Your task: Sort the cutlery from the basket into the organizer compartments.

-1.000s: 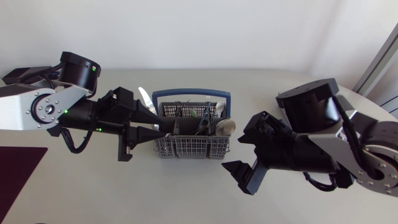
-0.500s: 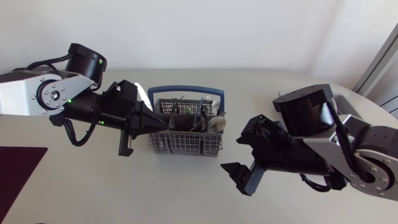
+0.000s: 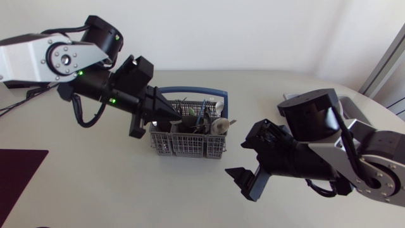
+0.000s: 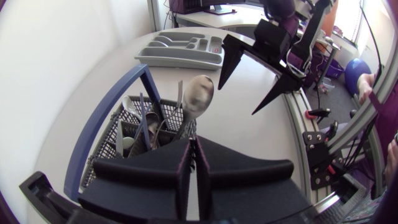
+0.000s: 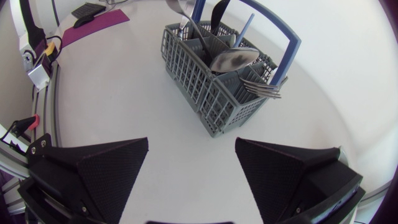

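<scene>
The grey cutlery basket [image 3: 190,149] with a blue handle [image 3: 190,92] stands mid-table and holds several utensils. My left gripper [image 3: 179,116] is shut, its tips above the basket's left side; I cannot tell whether anything thin is pinched. In the left wrist view the fingers [image 4: 193,144] meet just before a large spoon [image 4: 198,96] that stands upright in the basket [image 4: 102,162]. My right gripper [image 3: 245,159] hangs open to the right of the basket. From the right wrist, the basket [image 5: 211,81] lies ahead of the open gripper [image 5: 191,155], showing a spoon [image 5: 233,59] and forks [image 5: 264,88].
The grey organizer tray [image 4: 180,50] lies at the table's far right end, behind my right arm. A dark purple mat [image 3: 19,171] sits at the front left corner. Bare tabletop stretches in front of the basket.
My left gripper closed while its arm swung up and right, so the tips are now above the basket. The basket shifted slightly. My right arm barely moved.
</scene>
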You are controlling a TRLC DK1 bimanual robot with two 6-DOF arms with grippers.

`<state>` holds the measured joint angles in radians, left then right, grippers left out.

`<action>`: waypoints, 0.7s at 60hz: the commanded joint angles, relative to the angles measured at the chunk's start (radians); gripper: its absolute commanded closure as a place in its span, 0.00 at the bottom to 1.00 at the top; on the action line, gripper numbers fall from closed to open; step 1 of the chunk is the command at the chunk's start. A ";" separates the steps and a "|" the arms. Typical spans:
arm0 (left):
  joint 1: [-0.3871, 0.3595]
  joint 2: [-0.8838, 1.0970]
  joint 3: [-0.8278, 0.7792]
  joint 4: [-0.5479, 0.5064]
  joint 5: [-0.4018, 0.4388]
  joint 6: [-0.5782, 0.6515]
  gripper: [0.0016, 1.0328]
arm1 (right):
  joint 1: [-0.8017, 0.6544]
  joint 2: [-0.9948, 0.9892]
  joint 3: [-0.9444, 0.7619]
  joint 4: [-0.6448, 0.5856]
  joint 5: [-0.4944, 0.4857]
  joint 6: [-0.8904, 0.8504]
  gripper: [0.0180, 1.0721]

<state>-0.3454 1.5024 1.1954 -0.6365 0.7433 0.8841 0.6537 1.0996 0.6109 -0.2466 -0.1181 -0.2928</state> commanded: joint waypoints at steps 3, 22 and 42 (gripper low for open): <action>-0.018 0.107 0.174 -0.121 -0.002 -0.070 0.97 | 0.009 -0.014 -0.034 0.001 0.008 -0.014 0.05; -0.033 0.214 0.428 -0.318 -0.108 -0.303 0.97 | 0.014 -0.024 -0.036 -0.006 0.006 -0.011 0.05; 0.003 0.321 0.589 -0.465 -0.050 -0.461 0.97 | 0.032 -0.047 -0.026 -0.034 0.018 -0.005 0.05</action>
<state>-0.3519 1.8080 1.7386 -1.0714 0.6758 0.4675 0.6754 1.0691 0.6018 -0.2661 -0.1070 -0.2928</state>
